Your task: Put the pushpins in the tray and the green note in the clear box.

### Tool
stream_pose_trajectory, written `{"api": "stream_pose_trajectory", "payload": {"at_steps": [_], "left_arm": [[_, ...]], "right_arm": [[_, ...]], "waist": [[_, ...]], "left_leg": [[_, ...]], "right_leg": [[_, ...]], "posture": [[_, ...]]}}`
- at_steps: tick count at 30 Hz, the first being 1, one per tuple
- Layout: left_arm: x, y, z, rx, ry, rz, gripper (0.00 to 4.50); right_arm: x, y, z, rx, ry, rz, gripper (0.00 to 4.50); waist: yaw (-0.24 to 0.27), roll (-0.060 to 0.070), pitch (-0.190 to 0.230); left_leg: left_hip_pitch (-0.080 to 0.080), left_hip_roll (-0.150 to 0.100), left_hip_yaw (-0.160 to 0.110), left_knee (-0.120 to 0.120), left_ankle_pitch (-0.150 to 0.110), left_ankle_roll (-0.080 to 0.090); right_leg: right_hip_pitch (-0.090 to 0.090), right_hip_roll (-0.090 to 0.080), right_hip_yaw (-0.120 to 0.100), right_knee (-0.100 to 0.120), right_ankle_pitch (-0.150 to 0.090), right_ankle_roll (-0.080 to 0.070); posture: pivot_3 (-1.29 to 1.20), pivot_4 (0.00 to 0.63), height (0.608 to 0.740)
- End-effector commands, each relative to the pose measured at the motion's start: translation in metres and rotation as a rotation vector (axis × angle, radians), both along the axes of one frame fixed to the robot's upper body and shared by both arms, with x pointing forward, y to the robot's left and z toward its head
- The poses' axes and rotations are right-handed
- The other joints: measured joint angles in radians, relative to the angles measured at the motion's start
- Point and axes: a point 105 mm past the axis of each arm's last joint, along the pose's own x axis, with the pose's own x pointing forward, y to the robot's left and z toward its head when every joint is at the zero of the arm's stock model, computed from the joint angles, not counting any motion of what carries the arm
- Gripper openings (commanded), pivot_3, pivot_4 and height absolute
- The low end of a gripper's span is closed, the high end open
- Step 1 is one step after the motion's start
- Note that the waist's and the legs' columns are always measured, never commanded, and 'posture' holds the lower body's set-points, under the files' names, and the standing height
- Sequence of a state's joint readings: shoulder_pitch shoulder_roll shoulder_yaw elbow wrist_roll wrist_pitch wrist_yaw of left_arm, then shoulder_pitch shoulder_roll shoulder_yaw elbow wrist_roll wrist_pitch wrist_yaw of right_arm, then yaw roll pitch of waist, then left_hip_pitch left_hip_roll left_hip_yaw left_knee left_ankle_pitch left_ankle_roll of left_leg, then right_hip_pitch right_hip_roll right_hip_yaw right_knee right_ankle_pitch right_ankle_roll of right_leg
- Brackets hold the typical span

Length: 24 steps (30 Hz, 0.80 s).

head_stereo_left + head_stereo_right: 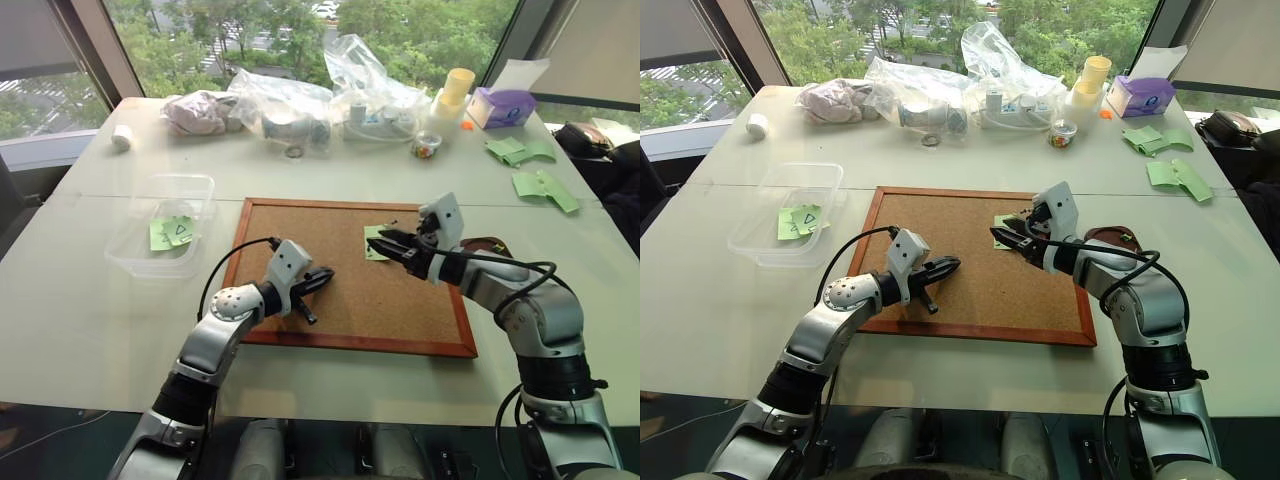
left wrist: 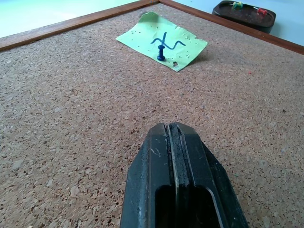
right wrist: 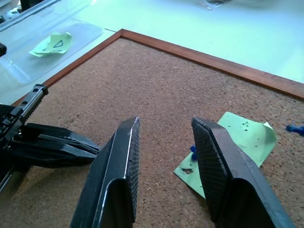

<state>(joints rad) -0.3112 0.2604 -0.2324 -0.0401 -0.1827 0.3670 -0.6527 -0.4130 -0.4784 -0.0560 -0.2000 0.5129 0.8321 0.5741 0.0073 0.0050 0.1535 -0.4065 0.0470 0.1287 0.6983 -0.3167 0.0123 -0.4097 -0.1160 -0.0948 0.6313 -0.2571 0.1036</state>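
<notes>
1. The green note [image 2: 163, 40] with the dark squiggle lies on the corkboard [image 1: 300, 250], in the far right part of it. A blue pin [image 2: 161, 52] stands through it near its left edge, so it is pinned there and cannot be lifted free yet.
2. The tray [image 2: 244, 12] sits on the table just off the corkboard's right edge. It already holds two pins [image 2: 249, 7], one with a red head and one with a green head, so part of the pin job looks done.
3. The right gripper [image 1: 385, 240] hangs over the note on the corkboard with its jaws apart and nothing between them. From the right wrist view the blue pin shows beside one finger. My reading is that it is lined up to pinch that pin.
4. The left gripper [image 1: 322, 277] rests low over the near middle of the corkboard, its fingers [image 2: 176, 175] pressed together and empty. It seems to be parked out of the way.
5. The clear box [image 1: 195, 185] stands on the table to the left of the corkboard. Inside is another green note [image 1: 172, 232] marked with a triangle.
</notes>
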Motion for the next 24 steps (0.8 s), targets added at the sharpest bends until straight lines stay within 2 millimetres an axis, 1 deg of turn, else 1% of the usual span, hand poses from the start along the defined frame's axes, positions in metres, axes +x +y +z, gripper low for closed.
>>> {"api": "stream_pose_trajectory", "payload": {"at_steps": [1,4,8,11,15,17,21,24], "left_arm": [[-0.005,0.000,-0.013,0.021,0.047,-0.009,0.00],[-0.005,-0.001,-0.013,0.021,0.049,-0.010,0.00],[-0.006,-0.001,-0.013,0.020,0.051,-0.011,0.00],[-0.006,-0.001,-0.013,0.021,0.051,-0.011,0.00],[-0.006,-0.001,-0.013,0.021,0.053,-0.012,0.00],[-0.006,-0.001,-0.013,0.021,0.053,-0.012,0.00],[-0.006,-0.002,-0.013,0.020,0.053,-0.010,0.00],[-0.007,-0.002,-0.013,0.019,0.053,-0.007,0.00]], "right_arm": [[0.005,-0.009,0.002,-0.020,-0.028,-0.050,1.72],[0.006,-0.014,-0.005,-0.043,-0.024,-0.070,1.72],[0.012,-0.017,-0.002,-0.049,-0.051,-0.114,1.72],[0.021,-0.016,0.007,-0.042,-0.106,-0.159,1.72],[0.036,-0.007,0.014,-0.048,-0.156,-0.184,1.72],[0.045,-0.004,0.015,-0.070,-0.170,-0.199,1.72],[0.064,-0.007,0.010,-0.167,-0.178,-0.243,1.72],[0.072,-0.006,0.007,-0.227,-0.192,-0.235,1.72]], "waist": [[0.000,0.000,0.000],[0.000,0.000,0.000],[-0.001,0.000,0.000],[-0.002,0.000,0.000],[-0.004,0.000,0.000],[-0.004,0.000,0.000],[-0.004,0.000,0.000],[-0.004,0.000,0.000]], "left_leg": [[0.000,0.000,0.000,0.000,0.000,0.000],[0.000,0.000,0.000,0.000,0.000,0.000],[0.000,0.000,0.000,0.000,0.000,0.000],[0.000,0.000,0.000,0.000,0.000,0.000],[0.000,0.000,0.000,0.000,0.000,0.000],[0.000,0.000,0.001,0.000,0.000,0.000],[0.000,0.000,0.001,0.000,0.000,0.000],[0.000,0.000,0.003,0.000,0.000,0.000]], "right_leg": [[0.000,0.000,0.000,0.000,0.000,0.000],[0.000,0.000,0.000,0.000,0.000,0.000],[0.000,0.000,0.000,0.000,0.000,0.000],[0.000,0.000,0.000,0.000,0.000,0.000],[0.000,0.000,0.000,0.000,0.000,0.000],[0.000,0.000,0.000,0.000,0.000,0.000],[0.000,0.000,0.000,0.000,0.000,0.000],[0.000,0.000,0.000,0.000,0.000,0.000]], "posture": [[0.00,0.150,0.740],[0.00,0.150,0.740],[0.00,0.150,0.740],[0.00,0.150,0.740],[0.00,0.150,0.740],[0.00,0.150,0.740],[0.00,0.150,0.740],[0.00,0.150,0.740]]}}
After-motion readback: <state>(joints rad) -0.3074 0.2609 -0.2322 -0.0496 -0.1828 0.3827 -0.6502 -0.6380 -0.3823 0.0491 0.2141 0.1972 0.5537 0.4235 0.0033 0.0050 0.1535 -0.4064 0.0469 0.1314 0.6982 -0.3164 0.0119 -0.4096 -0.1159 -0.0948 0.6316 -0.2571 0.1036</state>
